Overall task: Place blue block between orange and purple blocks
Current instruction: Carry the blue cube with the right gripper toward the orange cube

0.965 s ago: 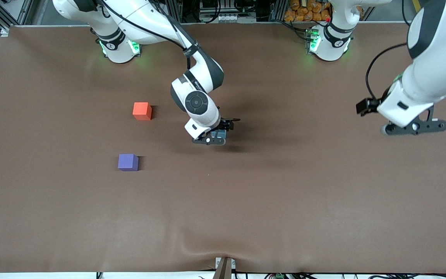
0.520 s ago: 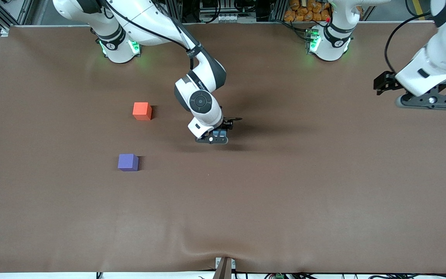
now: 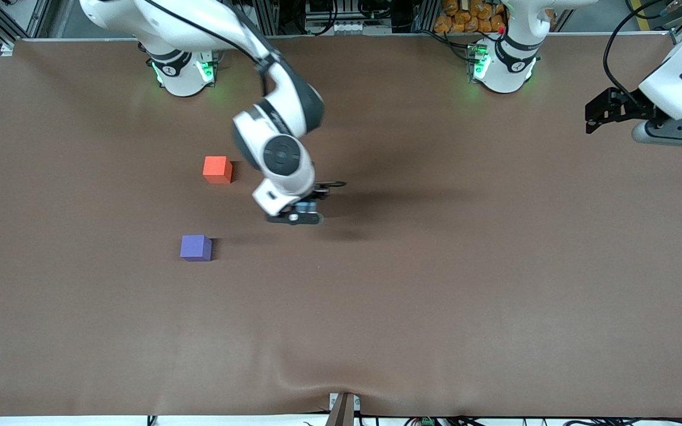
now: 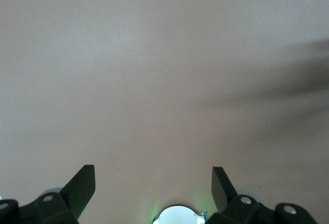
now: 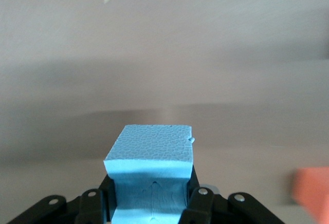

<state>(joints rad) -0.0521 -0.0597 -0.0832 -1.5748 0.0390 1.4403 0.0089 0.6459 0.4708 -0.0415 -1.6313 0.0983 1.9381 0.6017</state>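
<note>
My right gripper [image 3: 295, 216] is shut on the light sky-blue block [image 5: 151, 167] and holds it above the brown table near its middle. In the front view only a sliver of the blue block [image 3: 305, 206] shows between the fingers. The orange-red block [image 3: 217, 169] sits on the table, and the violet-purple block [image 3: 195, 247] lies nearer the front camera than it. An edge of the orange block [image 5: 311, 193] shows in the right wrist view. My left gripper [image 3: 675, 131] is open and empty, raised over the left arm's end of the table.
The brown table cover [image 3: 436, 284] has a wrinkle at its front edge near a bracket [image 3: 343, 408]. The two arm bases [image 3: 182, 74] stand along the table's back edge.
My right gripper has moved with the blue block toward the orange and purple blocks. My left arm has drawn back toward the table's edge at its own end.
</note>
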